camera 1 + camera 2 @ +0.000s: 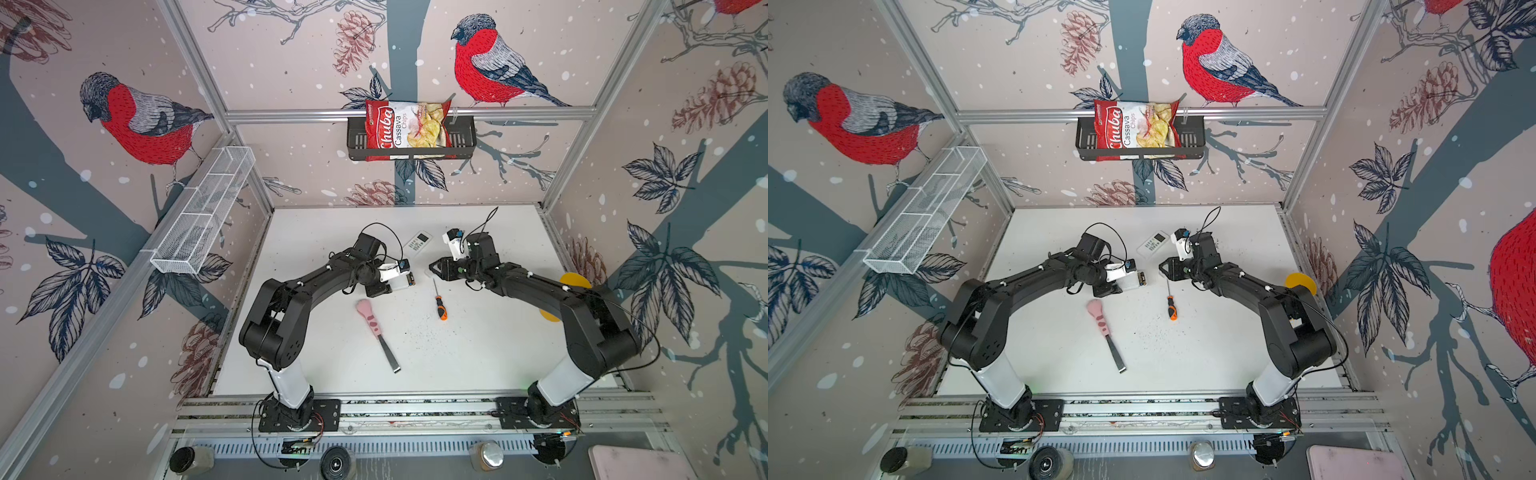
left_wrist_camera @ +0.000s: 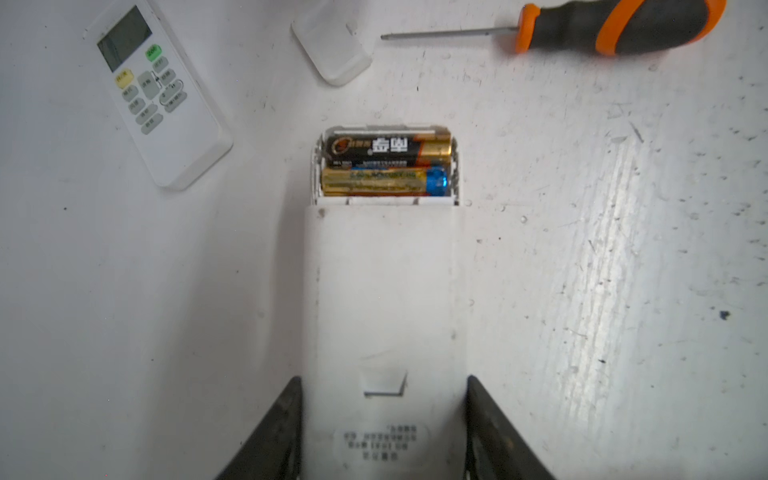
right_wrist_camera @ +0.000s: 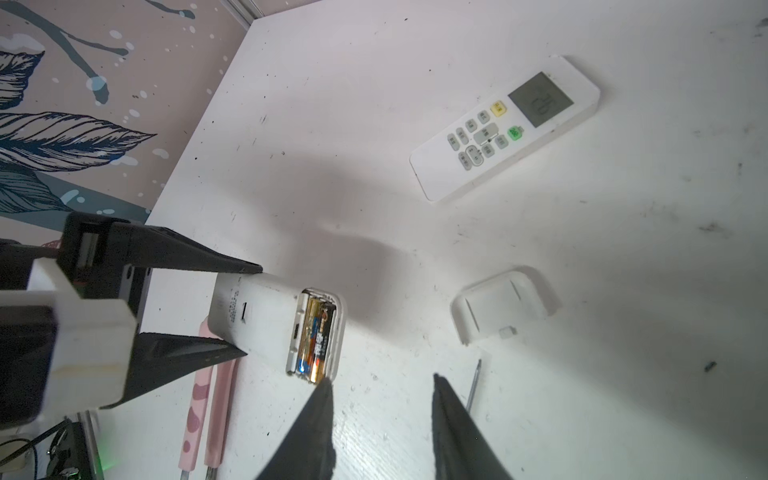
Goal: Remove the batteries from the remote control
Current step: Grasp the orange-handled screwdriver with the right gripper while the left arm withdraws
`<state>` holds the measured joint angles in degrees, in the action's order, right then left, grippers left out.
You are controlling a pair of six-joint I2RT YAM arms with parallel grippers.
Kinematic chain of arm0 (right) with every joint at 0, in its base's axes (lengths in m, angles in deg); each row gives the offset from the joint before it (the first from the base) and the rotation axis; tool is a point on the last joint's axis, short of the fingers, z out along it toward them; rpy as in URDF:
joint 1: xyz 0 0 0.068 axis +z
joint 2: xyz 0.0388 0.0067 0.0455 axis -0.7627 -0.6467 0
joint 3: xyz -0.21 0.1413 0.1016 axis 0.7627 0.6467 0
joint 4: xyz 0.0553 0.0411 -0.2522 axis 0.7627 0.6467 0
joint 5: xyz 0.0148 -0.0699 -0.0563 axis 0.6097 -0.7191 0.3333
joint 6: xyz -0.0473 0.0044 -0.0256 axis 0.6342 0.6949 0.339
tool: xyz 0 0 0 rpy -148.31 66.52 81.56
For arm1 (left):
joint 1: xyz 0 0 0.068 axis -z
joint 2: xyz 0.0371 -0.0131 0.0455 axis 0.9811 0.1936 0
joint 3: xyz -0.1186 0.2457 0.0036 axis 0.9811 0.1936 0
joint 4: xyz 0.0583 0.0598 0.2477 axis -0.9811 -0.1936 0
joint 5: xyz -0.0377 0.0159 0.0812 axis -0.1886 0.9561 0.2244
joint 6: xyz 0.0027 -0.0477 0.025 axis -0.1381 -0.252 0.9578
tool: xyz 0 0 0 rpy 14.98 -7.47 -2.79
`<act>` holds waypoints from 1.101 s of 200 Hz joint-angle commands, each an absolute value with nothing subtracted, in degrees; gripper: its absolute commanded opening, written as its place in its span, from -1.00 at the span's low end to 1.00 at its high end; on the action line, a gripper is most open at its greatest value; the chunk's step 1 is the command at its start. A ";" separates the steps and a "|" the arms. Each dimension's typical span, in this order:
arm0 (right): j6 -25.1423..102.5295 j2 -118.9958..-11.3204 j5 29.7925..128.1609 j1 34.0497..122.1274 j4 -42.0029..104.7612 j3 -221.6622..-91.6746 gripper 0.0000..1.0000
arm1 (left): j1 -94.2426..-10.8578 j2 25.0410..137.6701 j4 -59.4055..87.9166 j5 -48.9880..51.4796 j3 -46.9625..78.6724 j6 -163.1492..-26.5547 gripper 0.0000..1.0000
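Left fingers are clamped on the remote control, one on each long side at the label end. The back face is up and the open compartment points away from your left wrist, toward the right arm. That grip looks meant to pin the body so it can't slide or twist when something pulls at the far end, and it leaves the compartment clear.

Right fingers are apart with nothing between them. One tip sits right at the compartment's corner in the right wrist view; I can't tell if it touches. It's probably heading down to the screwdriver.

Batteries are both seated in the compartment, side by side across the remote. The black one is nearest the end wall and the gold-and-blue one is behind it. None are out yet.

The cover is off and lies on the surface just beyond the remote, near the screwdriver tip and out of the way. A second remote lies face up further back, well apart. A pink-handled tool lies nearer the arm bases.

Watch it: the cells look snug, so a tip may slip off the round casing. A hard pry could tilt the remote in your left grip.
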<state>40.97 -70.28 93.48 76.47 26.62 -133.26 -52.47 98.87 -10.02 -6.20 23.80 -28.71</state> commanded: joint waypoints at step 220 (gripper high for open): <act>34.98 -64.67 74.38 86.03 32.20 -121.29 0.04 | -52.56 111.28 -8.25 -3.18 17.05 -27.35 0.47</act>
